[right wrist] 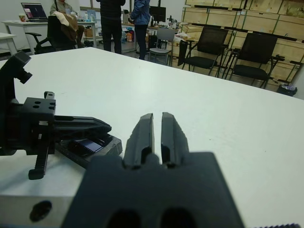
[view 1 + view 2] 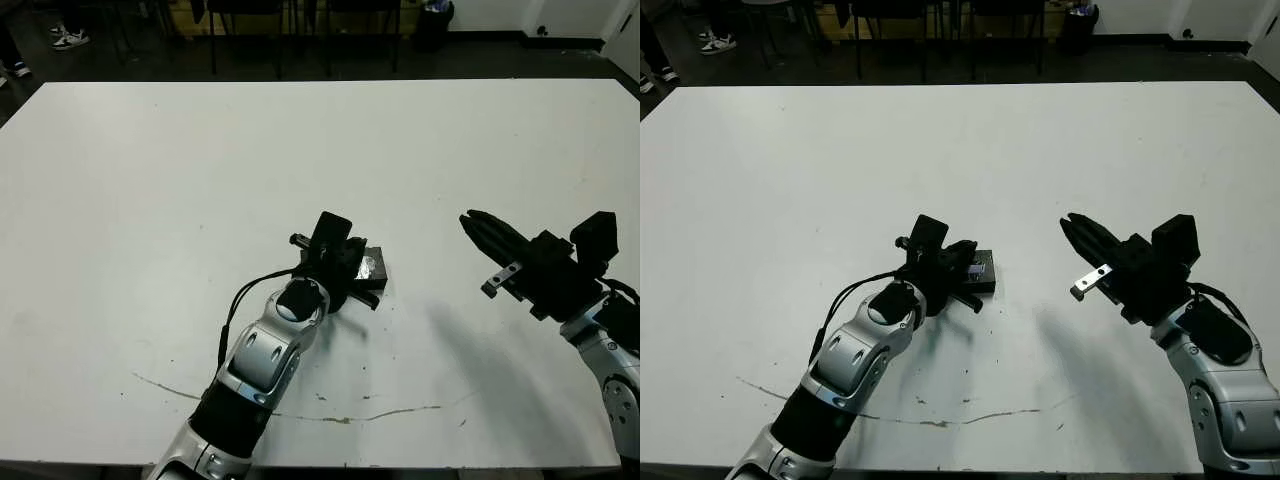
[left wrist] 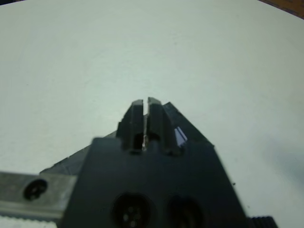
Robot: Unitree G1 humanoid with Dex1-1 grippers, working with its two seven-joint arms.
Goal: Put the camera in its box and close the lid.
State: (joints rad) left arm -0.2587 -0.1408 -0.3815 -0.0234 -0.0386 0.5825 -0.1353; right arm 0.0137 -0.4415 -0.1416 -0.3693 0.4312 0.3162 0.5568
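On the white desk (image 2: 150, 200) your left gripper (image 2: 965, 268), jaws pressed together, rests atop the silvery-labelled black lid (image 2: 981, 270); judge closure next, right gripper (image 2: 1078, 235) likewise pressed together.

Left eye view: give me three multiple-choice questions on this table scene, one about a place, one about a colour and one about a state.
1. Where is the lid?
A. Under the left gripper
B. Under the right gripper
C. At the table's far edge

2. What colour is the lid's label?
A. Red
B. Silvery
C. Green

3. What is the right gripper's state?
A. Holding the lid
B. Shut and empty
C. Wide open

Answers:
1 A: the left gripper lies over the lid.
2 B: the label shines silvery against the black.
3 B: the right gripper is off to the side, above the bare table, its fingers together with nothing between them.
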